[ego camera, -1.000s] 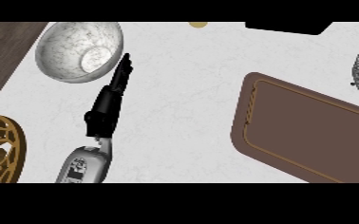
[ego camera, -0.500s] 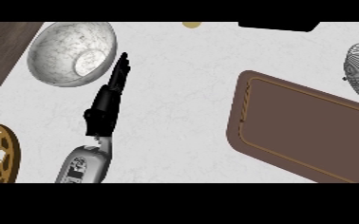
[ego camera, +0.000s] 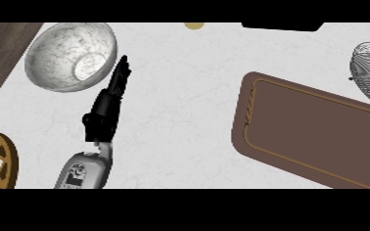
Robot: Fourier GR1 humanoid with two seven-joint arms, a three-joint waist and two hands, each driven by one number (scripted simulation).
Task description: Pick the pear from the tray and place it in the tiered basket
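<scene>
We record the left hand (ego camera: pixel 107 103), centre-left, fingers straight and holding nothing, tips just beside the marbled bowl (ego camera: pixel 54 54). Brown tray (ego camera: pixel 303 127) lies right, wire basket (ego camera: pixel 361 63) at right edge.

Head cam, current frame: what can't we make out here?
- Pear: nowhere visible in the head view. The shown part of the tray is bare, and its far right end runs off the picture's edge.
- Tiered basket: only a wire sliver shows at the right edge, so its tiers are unreadable.
- Right hand: out of frame.
- Yellow object: cut off by the top edge, unidentifiable.
</scene>
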